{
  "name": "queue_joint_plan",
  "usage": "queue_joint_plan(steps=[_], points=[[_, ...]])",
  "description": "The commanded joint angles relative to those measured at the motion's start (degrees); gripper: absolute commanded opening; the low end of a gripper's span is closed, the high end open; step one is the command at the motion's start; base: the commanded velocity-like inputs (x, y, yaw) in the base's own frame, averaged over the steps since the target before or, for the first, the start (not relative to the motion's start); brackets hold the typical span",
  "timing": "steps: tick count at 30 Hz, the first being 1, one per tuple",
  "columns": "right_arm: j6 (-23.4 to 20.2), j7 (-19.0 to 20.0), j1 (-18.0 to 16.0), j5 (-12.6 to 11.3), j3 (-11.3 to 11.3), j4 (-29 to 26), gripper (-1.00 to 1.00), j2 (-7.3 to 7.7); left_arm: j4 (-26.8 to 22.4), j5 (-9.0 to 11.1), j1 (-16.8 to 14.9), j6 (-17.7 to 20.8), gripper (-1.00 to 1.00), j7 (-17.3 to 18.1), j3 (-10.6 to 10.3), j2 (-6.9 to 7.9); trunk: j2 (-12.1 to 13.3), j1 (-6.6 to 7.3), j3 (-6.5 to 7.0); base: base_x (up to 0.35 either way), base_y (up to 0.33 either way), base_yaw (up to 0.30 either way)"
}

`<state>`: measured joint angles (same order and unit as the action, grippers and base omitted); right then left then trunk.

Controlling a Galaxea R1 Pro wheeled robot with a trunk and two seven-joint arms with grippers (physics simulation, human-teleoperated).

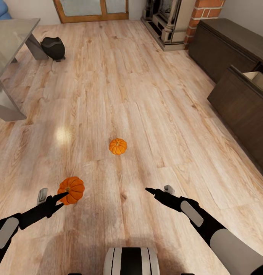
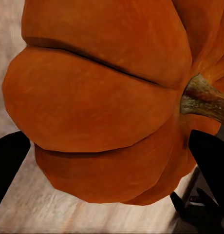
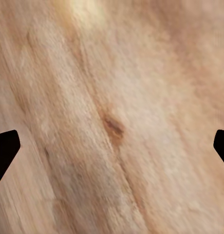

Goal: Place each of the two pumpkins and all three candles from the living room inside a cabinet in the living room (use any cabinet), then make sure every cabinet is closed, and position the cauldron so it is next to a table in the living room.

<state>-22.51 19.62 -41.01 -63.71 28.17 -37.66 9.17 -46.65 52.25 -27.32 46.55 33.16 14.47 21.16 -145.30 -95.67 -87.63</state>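
Pumpkins lie on the pale plank floor. The near pumpkin (image 1: 71,190) sits between the fingers of the left claw (image 1: 53,196); in the left wrist view the near pumpkin (image 2: 107,107) bulges between two dark fingertips (image 2: 9,156), stem pointing sideways. Whether the fingers press it or only flank it, I cannot tell. The far pumpkin (image 1: 118,146) rests alone on the floor ahead, between the two arms and apart from both.

The right claw (image 1: 158,190) hangs over bare boards, released and holding nothing; its wrist view shows the fingertips (image 3: 6,148) spread wide with wood grain between them.

The cauldron (image 1: 54,47) stands on the floor just beside a slanted leg of the table (image 1: 13,36), near the table's far corner. Along the right wall runs the cabinet (image 1: 230,46), with one drawer (image 1: 242,99) pulled out and pale wood visible inside. A brick fireplace (image 1: 173,23) stands beyond the cabinet's far end.
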Motion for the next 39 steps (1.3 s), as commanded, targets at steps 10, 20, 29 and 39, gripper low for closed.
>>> queue_joint_plan(steps=[10, 20, 29, 39], points=[[0.0, -0.1, 0.0, -0.3, 0.3, 0.1, 1.00, 0.02, -0.3, 1.3, 0.3, 5.2, -1.00, 5.6, 1.4, 0.80, 0.1, 0.26, 2.19, 0.000, 0.000, 0.000], [0.0, 0.1, 0.0, -0.4, 0.2, 0.1, 1.00, 0.06, -0.4, 1.6, 0.3, 5.7, -1.00, 8.1, 1.4, 2.28, 0.3, 0.52, 4.41, 0.000, 0.000, 0.000], [0.0, 0.1, 0.0, -0.4, 0.2, 0.1, 1.00, 0.06, -0.3, 1.5, 0.4, 5.7, -1.00, 10.5, 1.4, 2.78, 0.4, 0.75, 6.40, 0.000, 0.000, 0.000], [0.0, 0.1, -0.1, -0.4, 0.2, 0.0, 1.00, 0.06, -0.3, 1.5, 0.4, 7.3, -1.00, 10.6, 1.4, 2.83, 0.5, 1.01, 8.64, 0.000, 0.000, 0.000]])
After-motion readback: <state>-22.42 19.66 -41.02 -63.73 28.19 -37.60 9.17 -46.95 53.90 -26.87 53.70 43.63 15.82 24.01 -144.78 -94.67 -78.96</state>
